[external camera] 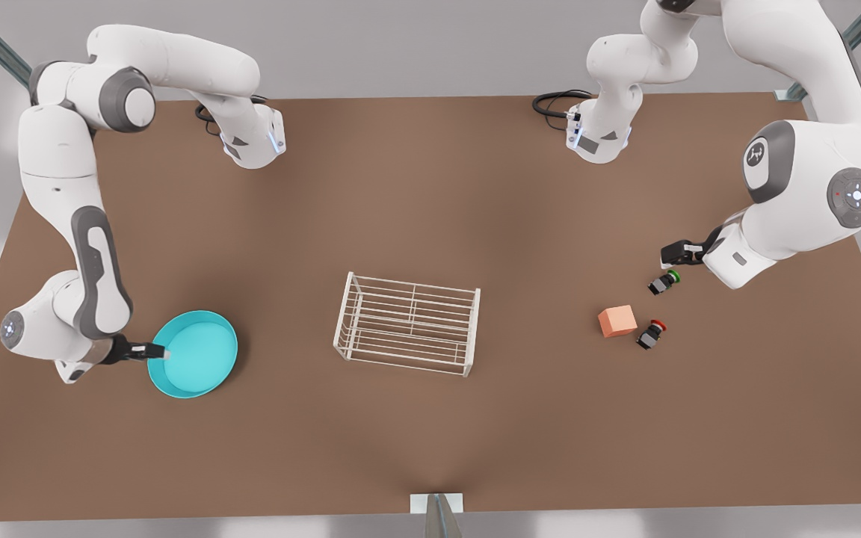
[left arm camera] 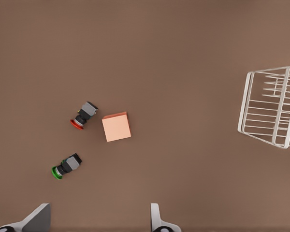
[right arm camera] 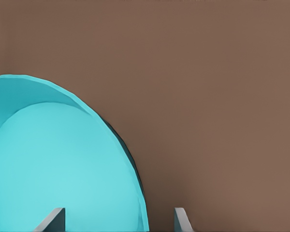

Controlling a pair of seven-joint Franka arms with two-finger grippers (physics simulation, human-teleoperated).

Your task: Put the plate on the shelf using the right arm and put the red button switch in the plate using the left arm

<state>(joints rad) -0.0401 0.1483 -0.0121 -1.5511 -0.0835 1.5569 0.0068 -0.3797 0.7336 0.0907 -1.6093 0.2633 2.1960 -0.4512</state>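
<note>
Now the right gripper (external camera: 160, 351), jaws spread astride the plate (external camera: 195, 355) rim, prepares to pinch it, while the left gripper (external camera: 666, 258) waits spread near the green-capped button switch (external camera: 651, 334).

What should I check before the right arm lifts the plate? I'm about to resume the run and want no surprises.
1. Right gripper at the plate's rim: ok, fingers straddle the edge, one inside, one outside.
2. Grip closed on the rim: not ok, fingers are open.
3. Shelf top free: ok, nothing on its bars.
4. Left gripper away from the plate's path: ok, near the green-capped switch.
5. Red button switch reachable: ok, beside the orange cube.
</note>
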